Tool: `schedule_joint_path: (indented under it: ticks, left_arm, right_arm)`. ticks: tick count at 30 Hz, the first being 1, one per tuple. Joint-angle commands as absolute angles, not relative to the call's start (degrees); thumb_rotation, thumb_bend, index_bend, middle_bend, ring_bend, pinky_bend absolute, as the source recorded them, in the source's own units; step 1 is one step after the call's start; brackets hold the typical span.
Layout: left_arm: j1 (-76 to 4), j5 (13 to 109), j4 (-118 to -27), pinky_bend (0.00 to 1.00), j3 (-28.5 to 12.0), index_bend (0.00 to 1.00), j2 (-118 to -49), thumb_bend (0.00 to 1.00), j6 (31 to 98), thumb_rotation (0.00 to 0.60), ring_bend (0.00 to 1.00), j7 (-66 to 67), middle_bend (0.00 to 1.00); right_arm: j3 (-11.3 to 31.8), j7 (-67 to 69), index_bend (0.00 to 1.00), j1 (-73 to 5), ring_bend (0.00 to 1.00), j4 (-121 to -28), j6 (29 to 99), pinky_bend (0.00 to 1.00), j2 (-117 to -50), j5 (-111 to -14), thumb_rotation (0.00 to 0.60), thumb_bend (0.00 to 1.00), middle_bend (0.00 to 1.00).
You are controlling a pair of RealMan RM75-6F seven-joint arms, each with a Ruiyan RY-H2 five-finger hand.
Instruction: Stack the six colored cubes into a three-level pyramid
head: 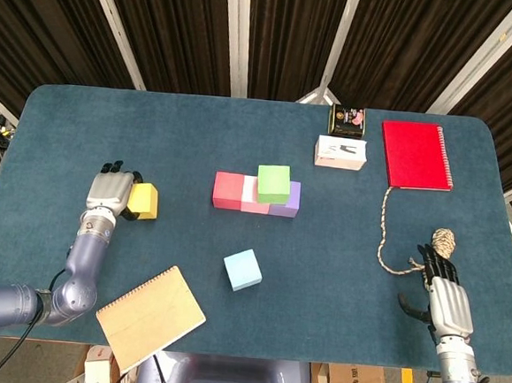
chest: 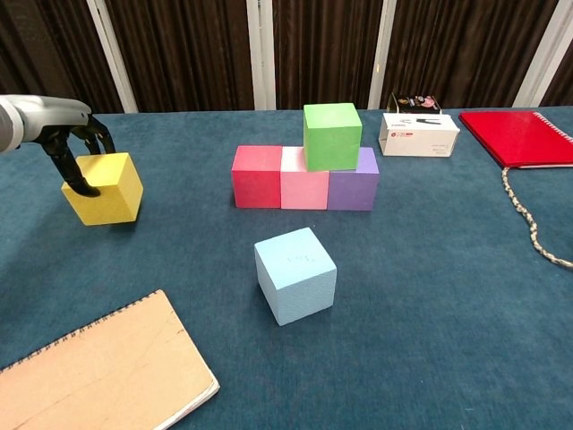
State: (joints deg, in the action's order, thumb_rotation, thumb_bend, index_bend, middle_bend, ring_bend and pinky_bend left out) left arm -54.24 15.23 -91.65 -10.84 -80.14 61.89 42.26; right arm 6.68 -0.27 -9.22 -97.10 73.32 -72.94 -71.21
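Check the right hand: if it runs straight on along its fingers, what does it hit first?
Most likely the rope. In the head view the right hand points up the table, and the rope's coiled end lies just past its fingertips. Height is unclear, so it might pass over.

Bare table [head: 171,140] lies between the yellow cube [chest: 101,187] and the cube row [chest: 304,189]. The blue cube [chest: 295,274] stands before the row, the tan notebook [chest: 98,376] at the near-left edge.

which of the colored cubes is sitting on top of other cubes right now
The green cube. It rests on the pink cube and purple cube; every other cube except the yellow one, held in the left hand, is down at table level.
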Motion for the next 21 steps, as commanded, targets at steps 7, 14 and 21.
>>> schedule_joint_path:
  ticks: [7, 14, 21]
  left_arm:
    - [-55.76, 12.28, -91.09, 0.0, -10.89, 0.26, -79.75, 0.33, 59.55, 0.6, 0.02, 44.58, 0.26]
    - [-56.1, 10.49, -91.04, 0.0, -10.88, 0.16, -79.23, 0.33, 59.9, 0.6, 0.0, 45.44, 0.13]
    - [-56.78, 8.76, -93.33, 0.0, -10.23, 0.05, -76.81, 0.33, 58.5, 0.6, 0.0, 47.41, 0.05]
  right_arm:
    - [6.82, -0.63, 0.04, -9.21, 0.0, -97.06, 73.39, 0.0, -73.04, -70.74, 0.6, 0.34, 0.02]
    - [6.79, -0.41, 0.04, -9.39, 0.0, -96.93, 72.78, 0.0, -73.07, -70.43, 0.6, 0.34, 0.02]
    - [6.71, -0.3, 0.04, -9.61, 0.0, -96.93, 72.22, 0.0, -73.02, -70.37, 0.6, 0.34, 0.02]
